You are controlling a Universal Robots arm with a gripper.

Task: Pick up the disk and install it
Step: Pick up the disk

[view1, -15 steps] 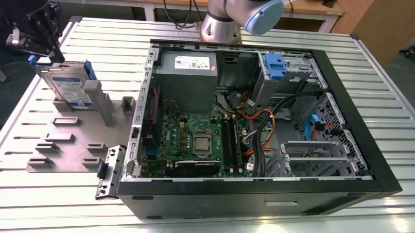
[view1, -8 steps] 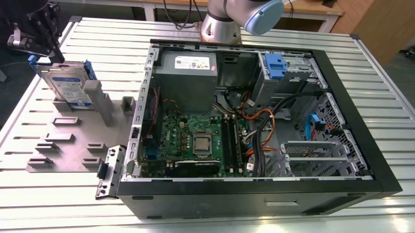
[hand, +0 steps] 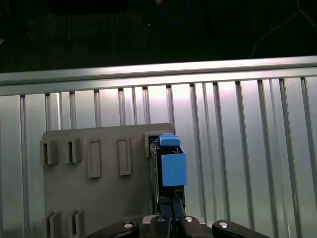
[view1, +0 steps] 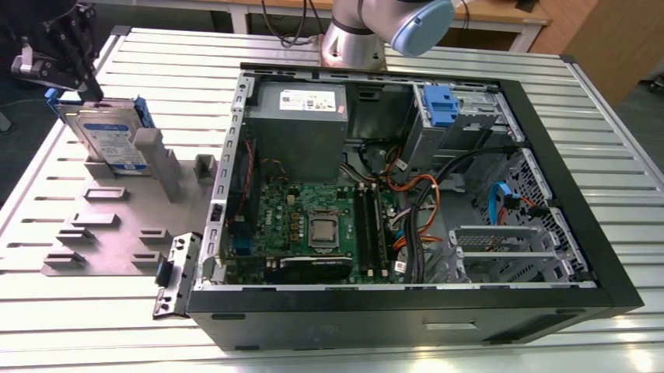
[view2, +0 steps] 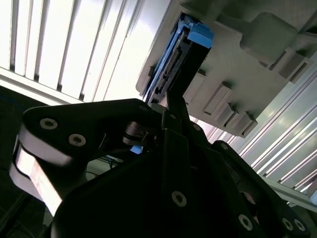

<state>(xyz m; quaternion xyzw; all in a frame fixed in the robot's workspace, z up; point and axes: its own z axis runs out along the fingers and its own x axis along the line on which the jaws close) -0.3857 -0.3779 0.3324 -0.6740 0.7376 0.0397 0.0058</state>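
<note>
Landmark: the open computer case lay on its side on the slatted metal table, its interior facing up.
Holder plate: the grey holder plate lay flat on the table, just beside the case on the exterior view's left.
Disk: the disk stood on edge in a slot of the plate, outside the case and at the plate's end farthest from it. Its blue carrier rail framed it.
Gripper: the gripper hung over the plate, clear of the case, with its tip at the disk's upper edge.
Gripper state: it stood shut, but I could not tell whether it had hold of the disk.
Drive cage: the drive cage sat in the case's far corner, next to a blue plastic tab and well apart from the disk.
Done, as judged: the arm had been brought to the disk.
Left, as judged: the disk appeared seated in its slot, so the lift out of the plate, the carry to the case and the install all remained.
</note>
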